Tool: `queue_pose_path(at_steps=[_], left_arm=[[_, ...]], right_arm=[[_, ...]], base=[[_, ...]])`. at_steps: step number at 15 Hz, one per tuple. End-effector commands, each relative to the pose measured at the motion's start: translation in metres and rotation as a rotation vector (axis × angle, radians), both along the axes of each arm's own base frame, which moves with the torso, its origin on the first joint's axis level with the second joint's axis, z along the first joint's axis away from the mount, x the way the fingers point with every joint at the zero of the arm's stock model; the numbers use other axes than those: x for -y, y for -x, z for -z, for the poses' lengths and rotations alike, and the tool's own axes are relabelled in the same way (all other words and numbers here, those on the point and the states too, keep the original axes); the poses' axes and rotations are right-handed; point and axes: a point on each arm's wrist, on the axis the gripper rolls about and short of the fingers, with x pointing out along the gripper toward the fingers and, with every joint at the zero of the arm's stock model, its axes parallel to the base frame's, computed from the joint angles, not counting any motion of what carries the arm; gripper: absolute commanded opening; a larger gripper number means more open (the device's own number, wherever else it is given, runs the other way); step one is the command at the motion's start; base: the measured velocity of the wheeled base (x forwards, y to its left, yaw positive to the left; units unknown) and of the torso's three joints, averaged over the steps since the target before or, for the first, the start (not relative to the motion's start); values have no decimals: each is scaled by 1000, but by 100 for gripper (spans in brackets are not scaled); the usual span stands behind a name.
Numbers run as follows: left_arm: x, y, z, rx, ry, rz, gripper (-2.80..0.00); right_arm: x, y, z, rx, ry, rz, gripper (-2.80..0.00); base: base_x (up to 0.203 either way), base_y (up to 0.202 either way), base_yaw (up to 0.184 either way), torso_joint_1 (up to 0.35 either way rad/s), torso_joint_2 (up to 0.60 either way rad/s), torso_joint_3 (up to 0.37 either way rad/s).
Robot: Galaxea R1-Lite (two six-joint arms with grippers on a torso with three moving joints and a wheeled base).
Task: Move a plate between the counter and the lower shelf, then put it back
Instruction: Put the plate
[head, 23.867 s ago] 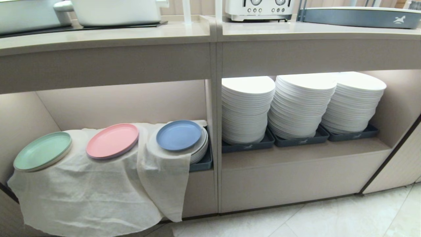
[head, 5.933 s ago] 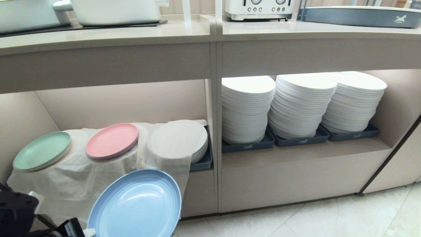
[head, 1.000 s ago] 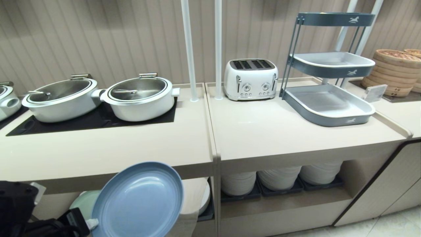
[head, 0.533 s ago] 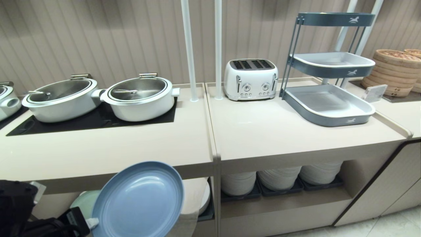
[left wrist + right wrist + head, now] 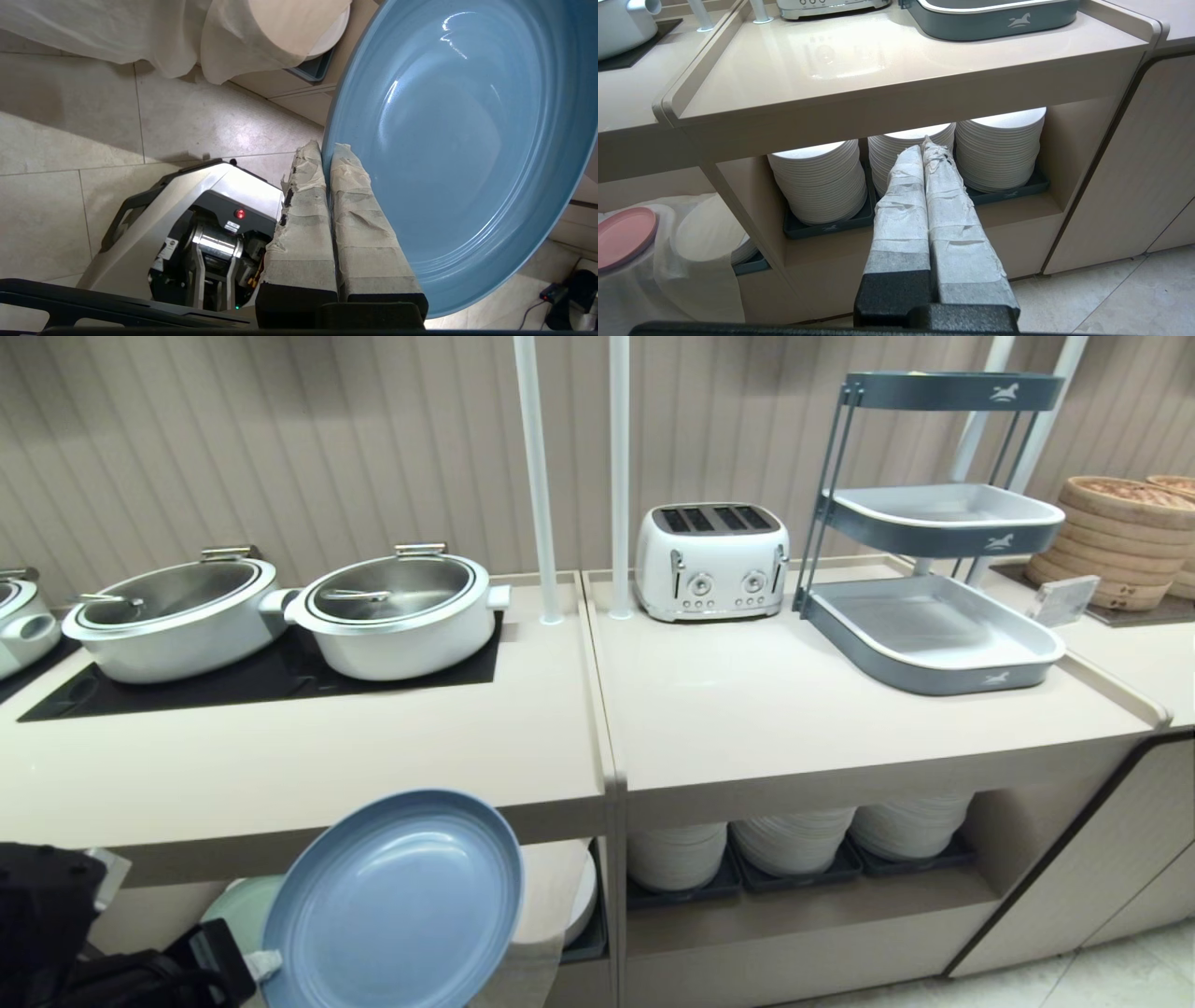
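— Where's the plate?

— Lower left of the head view. My left gripper is clamped on its rim, tilting it below the counter edge, presumably for clearance.

— And the right gripper?

— Jaws together, idle, aimed at the white stacks.

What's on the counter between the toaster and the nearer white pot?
Two white poles rise from the counter between the toaster and pot; otherwise bare, per the head view.
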Motion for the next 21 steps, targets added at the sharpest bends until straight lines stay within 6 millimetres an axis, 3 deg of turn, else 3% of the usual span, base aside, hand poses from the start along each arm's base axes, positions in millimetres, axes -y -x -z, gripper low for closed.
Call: queue_pose_path(at_steps=[1,15,21], left_arm=[[0,0,0,-3,3,-3,-280],[0,0,2,-9,6,-10,-280],[-1,1,2,-8,7,-12,-280]], right_arm=[[0,0,0,1,-1,3,-280],[0,0,0,1,-1,1,-280],[0,0,0,1,-2,1,-280]], base=[[0,0,0,0,0,0],[0,0,0,0,0,0],[-1,158,-7,6,3,2]])
